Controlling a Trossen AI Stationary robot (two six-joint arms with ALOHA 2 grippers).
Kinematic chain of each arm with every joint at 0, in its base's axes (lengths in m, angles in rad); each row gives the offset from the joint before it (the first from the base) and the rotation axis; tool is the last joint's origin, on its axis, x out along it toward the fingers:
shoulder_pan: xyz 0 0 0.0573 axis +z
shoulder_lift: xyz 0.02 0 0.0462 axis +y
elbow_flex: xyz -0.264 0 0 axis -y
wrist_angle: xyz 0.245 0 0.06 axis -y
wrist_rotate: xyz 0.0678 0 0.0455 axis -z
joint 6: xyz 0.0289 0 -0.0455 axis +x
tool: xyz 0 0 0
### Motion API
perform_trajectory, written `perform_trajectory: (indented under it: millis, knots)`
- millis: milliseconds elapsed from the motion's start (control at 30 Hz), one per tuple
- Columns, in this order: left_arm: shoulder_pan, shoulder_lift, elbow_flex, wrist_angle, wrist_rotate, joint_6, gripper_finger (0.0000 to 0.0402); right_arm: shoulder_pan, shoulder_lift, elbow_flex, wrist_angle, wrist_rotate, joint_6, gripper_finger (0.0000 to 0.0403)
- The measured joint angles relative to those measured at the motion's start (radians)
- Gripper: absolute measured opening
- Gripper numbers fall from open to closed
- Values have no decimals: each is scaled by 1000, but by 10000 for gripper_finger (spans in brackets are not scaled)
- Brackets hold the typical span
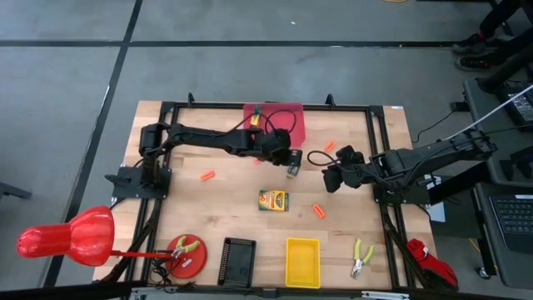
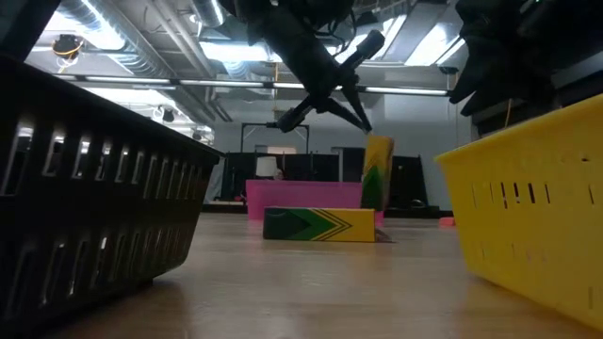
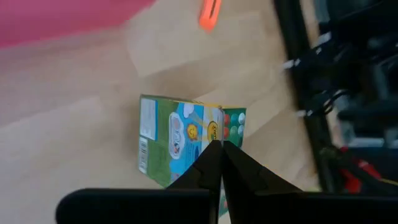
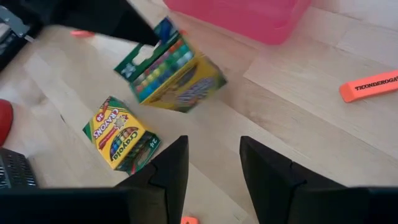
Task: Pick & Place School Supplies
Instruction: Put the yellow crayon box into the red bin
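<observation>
One green-and-yellow crayon box [image 1: 272, 200] lies flat mid-table; it also shows in the low view [image 2: 318, 224] and the right wrist view [image 4: 118, 132]. My left gripper [image 1: 291, 158] is shut on a second crayon box [image 4: 174, 68], just in front of the pink tray. This box stands upright in the low view [image 2: 377, 174]. My right gripper [image 1: 327, 180] hangs open to the right of both boxes, touching nothing [image 4: 214, 162]. The smaller yellow-and-dark-green block is in the pink tray. My left gripper [image 3: 217, 152] pinches the crayon box between its two fingers at one narrow edge [image 3: 208, 124], coming from above and slanting down. The box hangs upright, slightly tilted, below the fingers [image 2: 350, 105]. Whether its lower end [image 2: 377, 221] rests on the table, I cannot tell.
A pink tray [image 1: 287, 125] sits at the far edge. Along the near edge stand a black basket [image 1: 237, 260], a yellow bin [image 1: 302, 261], pliers [image 1: 361, 257] and a red plate [image 1: 185, 254] with more pliers. Orange markers [image 1: 318, 211] lie scattered. A red lamp [image 1: 67, 237] stands at the near left.
</observation>
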Motion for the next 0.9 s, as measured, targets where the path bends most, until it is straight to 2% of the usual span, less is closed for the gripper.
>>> perform_trajectory:
  millis: [267,467,900]
  knots:
    - [90,-1,0,155,20,23,3,0,-23,0,0,0,-15,149]
    - [194,-1,0,345,63,12,3,0,-24,0,0,-8,-23,149]
    - [382,8,0,287,86,67,3,0,-24,0,0,-3,-34,149]
